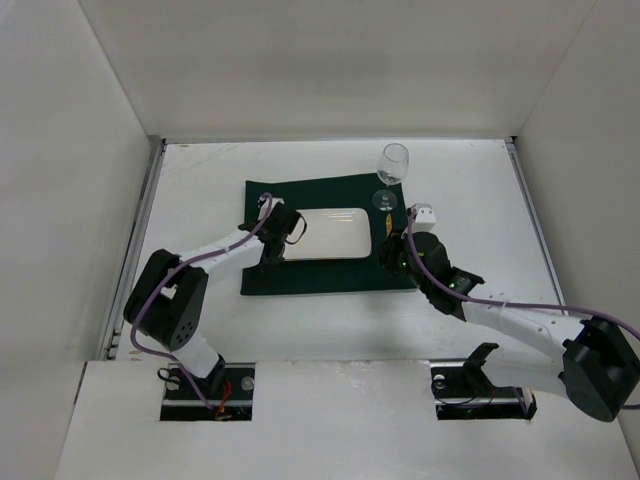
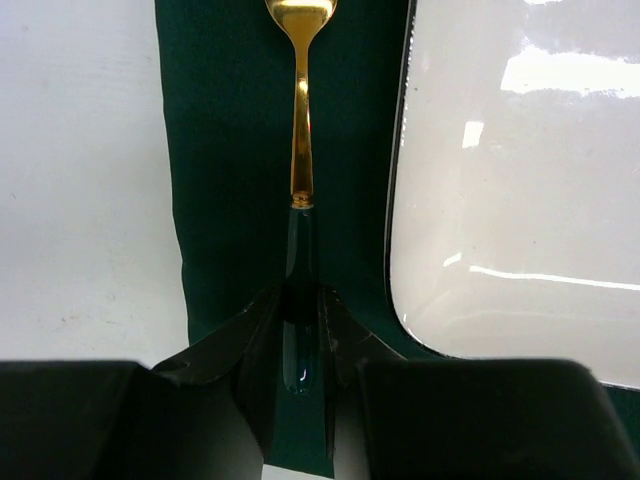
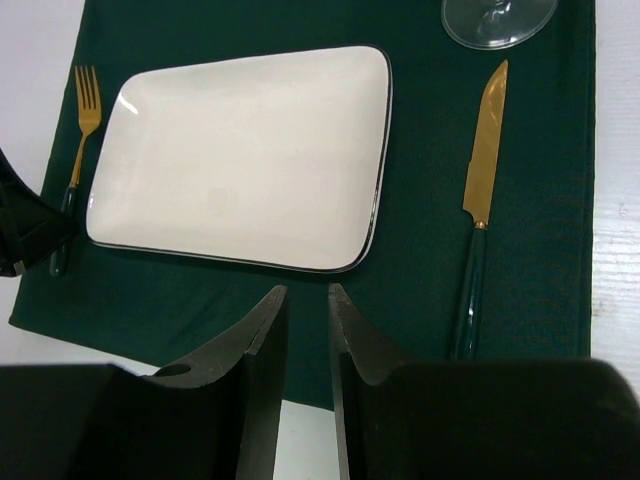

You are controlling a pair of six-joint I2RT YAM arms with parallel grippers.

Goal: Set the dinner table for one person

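On the white dinner table (image 1: pixel 200 180) lies a dark green placemat (image 1: pixel 320 278) with a white rectangular plate (image 1: pixel 325 233) in its middle. My left gripper (image 2: pixel 302 295) sits left of the plate (image 2: pixel 520 200), shut on the dark green handle of a gold fork (image 2: pixel 302 120) that lies along the mat. My right gripper (image 3: pixel 307 292) hovers over the mat's near right edge, jaws a little apart and empty. A gold knife (image 3: pixel 482 180) with a green handle lies right of the plate (image 3: pixel 240 155). A wine glass (image 1: pixel 393 165) stands above the knife.
The fork (image 3: pixel 85 120) and my left gripper (image 3: pixel 20 230) show at the left of the right wrist view. The glass's foot (image 3: pixel 497 20) is close to the knife tip. White walls enclose the table on three sides.
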